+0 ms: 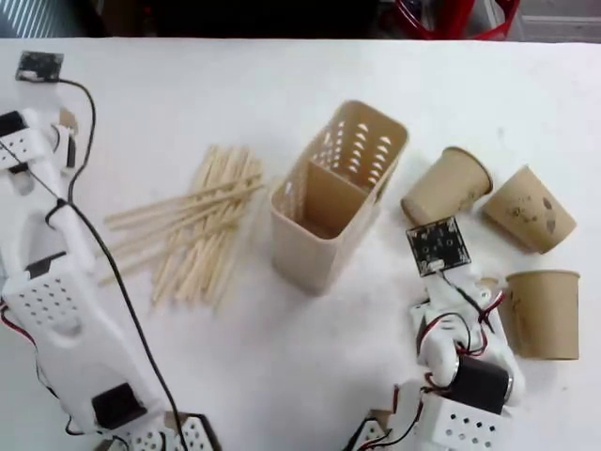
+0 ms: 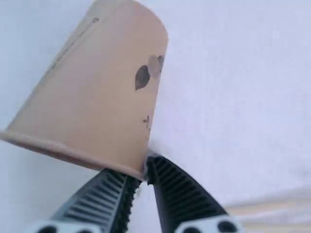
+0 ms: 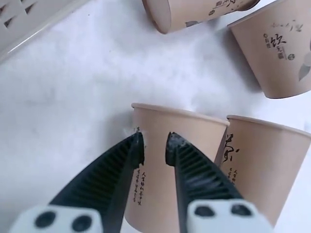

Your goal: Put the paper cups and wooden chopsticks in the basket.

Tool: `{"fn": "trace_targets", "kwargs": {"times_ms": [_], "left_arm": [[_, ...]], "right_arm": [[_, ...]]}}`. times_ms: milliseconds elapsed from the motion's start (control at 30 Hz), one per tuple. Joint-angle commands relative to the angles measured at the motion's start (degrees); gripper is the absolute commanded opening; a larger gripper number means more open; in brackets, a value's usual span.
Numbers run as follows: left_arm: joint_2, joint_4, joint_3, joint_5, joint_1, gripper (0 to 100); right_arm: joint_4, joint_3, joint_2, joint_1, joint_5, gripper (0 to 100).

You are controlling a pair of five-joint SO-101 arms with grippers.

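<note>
In the left wrist view a tan paper cup (image 2: 97,92) lies on its side on the white table, and my left gripper (image 2: 142,170) is shut on the edge of its rim. My right gripper (image 3: 154,138) hangs just over the side of another lying cup (image 3: 194,145), jaws a narrow gap apart with nothing between them. A second cup (image 3: 267,160) lies against that one. Two more cups (image 1: 449,185) (image 1: 531,209) lie beyond, right of the beige slotted basket (image 1: 338,193). A loose pile of wooden chopsticks (image 1: 192,230) lies left of the basket.
The left arm (image 1: 47,301) runs along the table's left edge with a black cable (image 1: 103,254) beside it. The right arm (image 1: 460,357) stands at the front right, next to a cup (image 1: 543,313). Bare table stretches in front of the basket.
</note>
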Motion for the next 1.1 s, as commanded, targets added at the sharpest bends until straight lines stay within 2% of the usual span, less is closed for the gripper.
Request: {"fn": "trace_targets", "kwargs": {"times_ms": [0, 167, 233, 300, 367, 467, 633, 767, 867, 1067], "left_arm": [[-0.92, 8.35, -10.81, 0.79, 1.45, 2], [-0.92, 27.60, -31.65, 0.44, 6.29, 2], [-1.19, 28.92, -38.86, 0.62, 9.19, 2], [-3.82, 28.92, -41.85, 0.79, 11.47, 2], [-8.57, 28.92, -39.21, 0.88, 15.08, 2], [-20.09, 28.92, -27.60, 0.88, 22.29, 2], [-41.98, 28.31, -5.19, -1.85, 42.77, 2], [-50.07, 26.20, 2.64, -3.34, 55.69, 2], [-48.13, 24.62, 3.69, -3.16, 59.56, 2], [-39.87, 25.05, 0.62, -3.16, 60.44, 2]], "right_arm": [[-1.98, 0.70, -0.84, 0.40, 0.00, 9.1], [-7.08, 8.62, -0.84, 0.31, 0.00, 9.1], [-9.45, 11.25, -0.84, 0.40, -1.23, 9.1], [-10.07, 11.69, -0.84, 0.75, -5.71, 9.1], [-10.77, 11.60, -0.92, 2.33, -10.46, 9.1], [-13.05, 12.13, -0.92, 4.35, -14.95, 9.1], [-16.31, 15.30, -0.92, 4.70, -16.35, 9.2], [-17.27, 16.26, -0.92, 4.62, -16.18, 9.4], [-17.27, 16.26, -0.92, 4.62, -16.09, 9.4], [-17.27, 16.35, -0.92, 4.62, -16.09, 9.4]]}}
